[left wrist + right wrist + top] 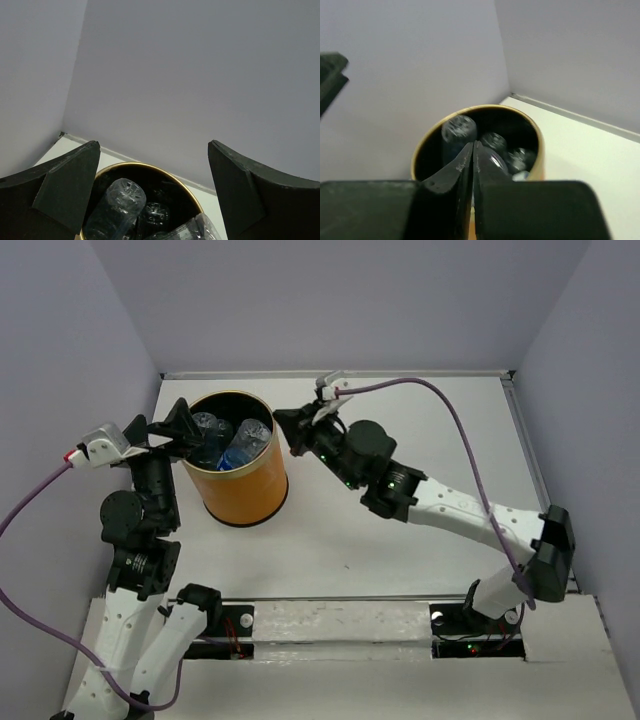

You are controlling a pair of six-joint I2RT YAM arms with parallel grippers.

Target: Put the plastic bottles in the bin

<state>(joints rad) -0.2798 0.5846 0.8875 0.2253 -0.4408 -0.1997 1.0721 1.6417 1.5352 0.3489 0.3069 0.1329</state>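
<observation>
The orange-yellow bin (240, 490) stands at the left of the table and holds several clear plastic bottles (222, 438), one with a blue label (240, 455). My left gripper (182, 425) is open and empty at the bin's left rim; its view looks down on the bin's rim (165, 172) and a bottle (117, 207). My right gripper (285, 430) is shut and empty just right of the bin's rim; its view shows the bin (422, 150) and the bottles (457, 131) inside.
Purple-grey walls enclose the white table (420, 540) on three sides. A purple cable (450, 420) arcs over the right arm. The left arm's base (237, 621) stands well in front of the bin.
</observation>
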